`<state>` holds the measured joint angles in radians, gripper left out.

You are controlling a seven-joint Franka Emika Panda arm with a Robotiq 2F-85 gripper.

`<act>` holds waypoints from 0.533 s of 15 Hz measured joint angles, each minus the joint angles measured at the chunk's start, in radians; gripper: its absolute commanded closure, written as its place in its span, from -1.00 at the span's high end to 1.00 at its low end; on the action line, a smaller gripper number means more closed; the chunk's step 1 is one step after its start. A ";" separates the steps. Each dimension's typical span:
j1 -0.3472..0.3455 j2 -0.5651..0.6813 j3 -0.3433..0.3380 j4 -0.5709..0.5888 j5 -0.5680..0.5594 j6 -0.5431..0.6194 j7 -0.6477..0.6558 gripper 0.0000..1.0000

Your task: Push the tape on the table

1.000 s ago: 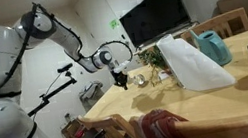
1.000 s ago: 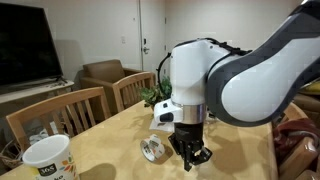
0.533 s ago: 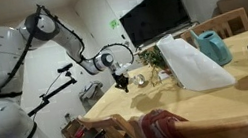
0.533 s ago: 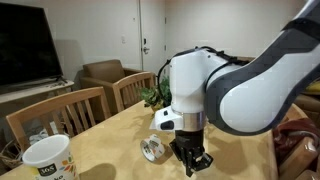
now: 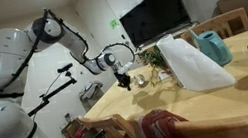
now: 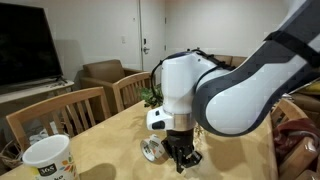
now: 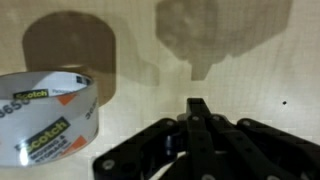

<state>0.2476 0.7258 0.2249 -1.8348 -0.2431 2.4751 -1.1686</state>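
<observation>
Wooden counter (image 7: 270, 95) carried tape (image 7: 48, 118), just beside tool (image 7: 196, 108). Tool clenched, empty, apart from tape. Approach judged done; push itself not yet made, whole slide left.

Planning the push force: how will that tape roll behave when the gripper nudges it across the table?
The tape roll looks hollow and clear, so probably light. It seems to stand on its rim on the smooth table, so it may roll rather than slide, though an off-centre nudge may spin it.
</observation>
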 measured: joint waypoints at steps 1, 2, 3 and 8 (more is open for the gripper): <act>0.002 0.001 0.000 0.012 -0.007 0.000 0.004 -1.00; 0.005 0.001 -0.001 0.023 -0.016 -0.001 0.015 -1.00; 0.009 0.002 -0.004 0.034 -0.021 -0.003 0.022 -1.00; 0.015 0.026 -0.012 0.072 -0.026 -0.015 0.036 -0.98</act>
<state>0.2630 0.7515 0.2129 -1.7633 -0.2694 2.4603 -1.1321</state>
